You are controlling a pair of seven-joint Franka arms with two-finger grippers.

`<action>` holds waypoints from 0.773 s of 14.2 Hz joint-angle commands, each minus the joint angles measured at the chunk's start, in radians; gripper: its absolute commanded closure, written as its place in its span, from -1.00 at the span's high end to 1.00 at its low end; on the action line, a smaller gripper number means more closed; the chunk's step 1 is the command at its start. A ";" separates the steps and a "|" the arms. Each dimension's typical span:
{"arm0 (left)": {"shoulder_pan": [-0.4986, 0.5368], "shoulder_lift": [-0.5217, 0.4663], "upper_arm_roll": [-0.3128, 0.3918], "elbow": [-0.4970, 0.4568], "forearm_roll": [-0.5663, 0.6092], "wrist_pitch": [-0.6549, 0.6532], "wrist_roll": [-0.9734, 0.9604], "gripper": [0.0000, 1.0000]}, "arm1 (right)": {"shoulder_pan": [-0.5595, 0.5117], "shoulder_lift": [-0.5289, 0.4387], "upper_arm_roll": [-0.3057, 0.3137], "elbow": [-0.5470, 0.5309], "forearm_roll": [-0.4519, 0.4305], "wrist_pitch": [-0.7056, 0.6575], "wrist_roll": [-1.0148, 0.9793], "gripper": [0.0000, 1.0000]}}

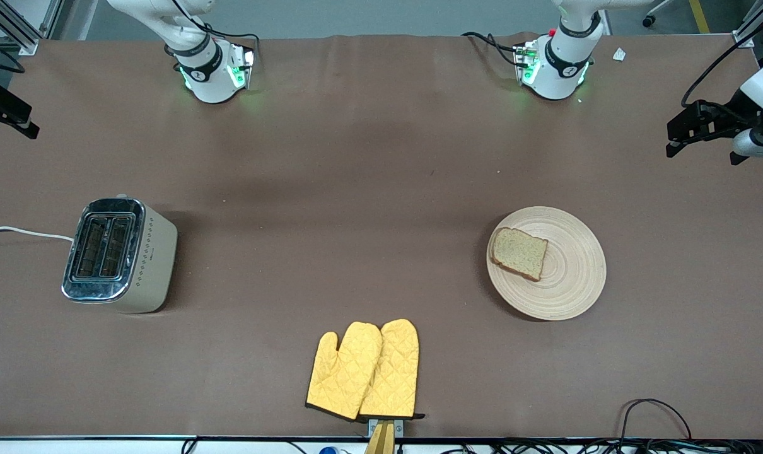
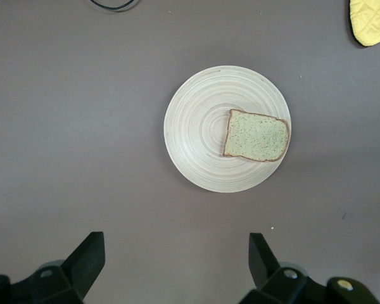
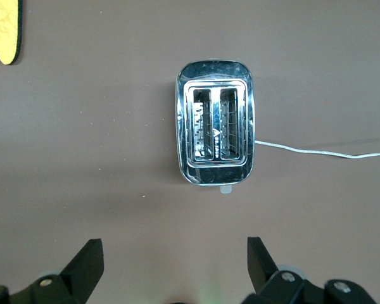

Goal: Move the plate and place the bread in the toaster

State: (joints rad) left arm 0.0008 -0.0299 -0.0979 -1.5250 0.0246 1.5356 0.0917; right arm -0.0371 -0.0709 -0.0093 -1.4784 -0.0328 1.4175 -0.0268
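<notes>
The wooden plate lies flat on the brown table, toward the left arm's end of it. On the plate rests the slice of bread, lying flat on the part of the plate that faces the middle of the table; its crust edge comes close to the plate's rim there. In the left wrist view the plate and the bread are seen from straight above.

The toaster stands upright toward the right arm's end of the table, well apart from the plate. Its two slots are empty, and its white cord runs off the table's edge at that end. The right wrist view shows the chrome top of the toaster and the cord from above.

A pair of yellow quilted oven mitts lies at the table edge nearest to the front camera, between toaster and plate; one mitt overlaps the other.

The left gripper hangs high in the air over the table near the plate, its fingers spread wide apart and holding nothing. The right gripper hangs high over the table near the toaster, its fingers also spread wide and holding nothing. In the front view the left gripper is at the edge of the picture, past the plate's end of the table.
</notes>
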 commanded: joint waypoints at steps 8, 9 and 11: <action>0.015 0.056 0.010 0.051 -0.011 -0.015 0.030 1.00 | 0.079 0.000 -0.001 0.007 -0.013 -0.041 0.024 1.00; 0.024 0.074 0.012 0.063 -0.032 -0.015 0.037 1.00 | 0.080 0.000 -0.001 0.007 -0.013 -0.045 0.030 1.00; 0.057 0.102 0.014 0.060 -0.107 -0.014 0.037 1.00 | 0.098 -0.001 -0.001 0.007 -0.016 -0.055 0.048 1.00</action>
State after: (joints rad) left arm 0.0264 0.0236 -0.0874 -1.5057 -0.0195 1.5360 0.0942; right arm 0.0363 -0.0709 -0.0075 -1.4769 -0.0351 1.3806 -0.0109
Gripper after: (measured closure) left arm 0.000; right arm 0.000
